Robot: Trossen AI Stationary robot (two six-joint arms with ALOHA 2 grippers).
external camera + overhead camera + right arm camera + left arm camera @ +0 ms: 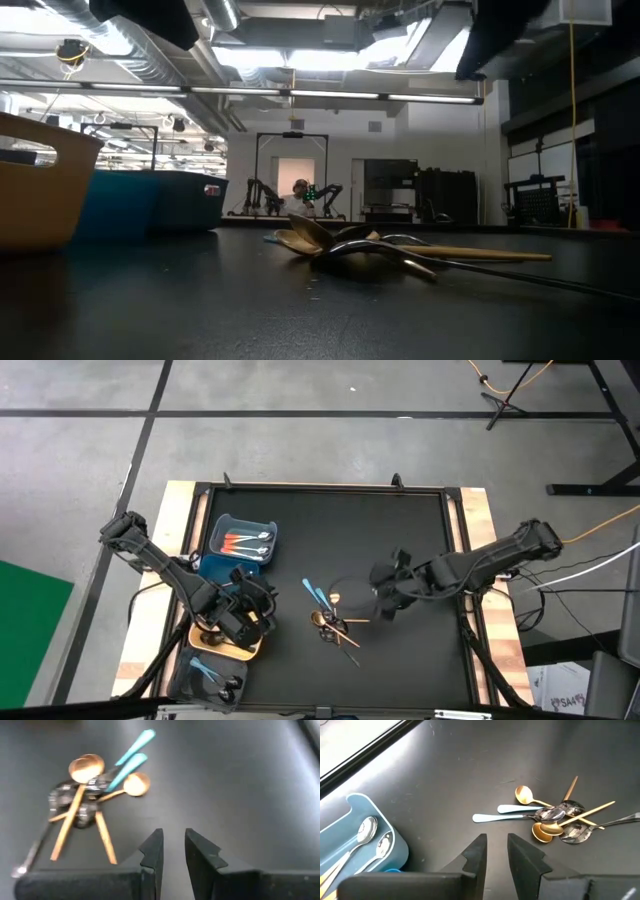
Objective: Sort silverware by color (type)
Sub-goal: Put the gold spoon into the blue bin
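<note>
Silverware [332, 618] heaped on the dark surface [330, 540], between both hands. Left hand [496, 851] released, narrow gap, grasping nothing, well short of the heap. Right hand [173, 848] likewise released and bare, heap just ahead of its fingertips.

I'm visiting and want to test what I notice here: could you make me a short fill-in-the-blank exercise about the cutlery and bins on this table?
1. The orange-handled spoons lie inside the ____ bin.
2. The unsorted pile sits on the mat between the two ____.
3. Two loose light blue pieces lie at the pile's edge; others of that colour are already in the ____ bin.
4. Neither end effector holds ____.

Missing words: blue; arms; grey; anything
</note>
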